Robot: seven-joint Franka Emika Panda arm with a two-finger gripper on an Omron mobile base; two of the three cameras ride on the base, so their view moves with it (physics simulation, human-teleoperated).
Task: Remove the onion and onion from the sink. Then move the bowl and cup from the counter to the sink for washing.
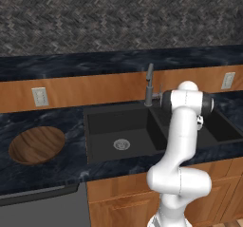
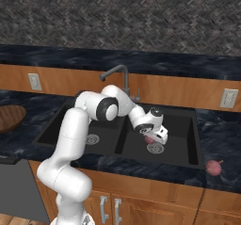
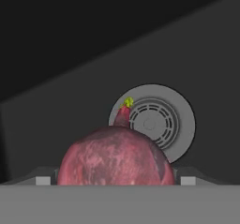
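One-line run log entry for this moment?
gripper: closed on onion, low in right basin | onion: between fingertips, beside drain | second onion: on counter | bowl: on counter

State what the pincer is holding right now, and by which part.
An onion is held. The pincer is closed on the small pinkish-red round onion in the black sink, gripping it by both sides.

counter (image 1: 42,176): dark blue marble top, running along the wall over wood cabinets.
sink (image 2: 181,160): black, two basins, set into the counter.
bowl (image 1: 36,145): wide, brown wood, on the counter left of the sink.
onion on counter (image 2: 213,167): pinkish-red, right of the sink, near the front edge.
onion in sink (image 3: 115,157): in the right basin, just beside the round metal drain (image 3: 157,122).
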